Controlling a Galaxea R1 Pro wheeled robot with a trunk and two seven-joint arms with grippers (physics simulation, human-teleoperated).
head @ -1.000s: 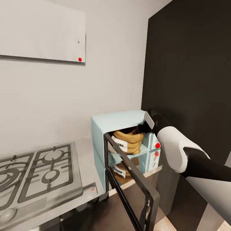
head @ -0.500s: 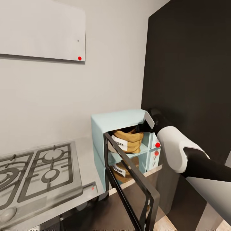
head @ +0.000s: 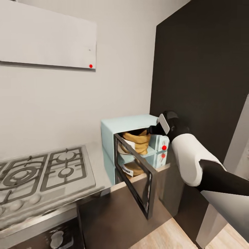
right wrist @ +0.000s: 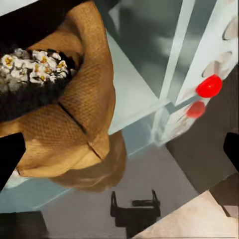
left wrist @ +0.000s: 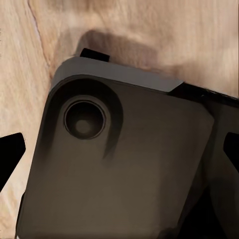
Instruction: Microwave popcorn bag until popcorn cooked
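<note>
Popcorn bag point(head: 137, 141) upright inside open mint microwave point(head: 119, 128) on countertop point(head: 98, 162); white popcorn visible.

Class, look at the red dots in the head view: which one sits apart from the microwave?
The red dot on the white wall panel, at its lower right corner, high above the hob. The other two sit on the microwave side panel.

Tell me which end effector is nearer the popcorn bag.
Right. The right end effector is at the microwave opening beside the popcorn bag; the left wrist view faces the wood floor, no bag there.
</note>
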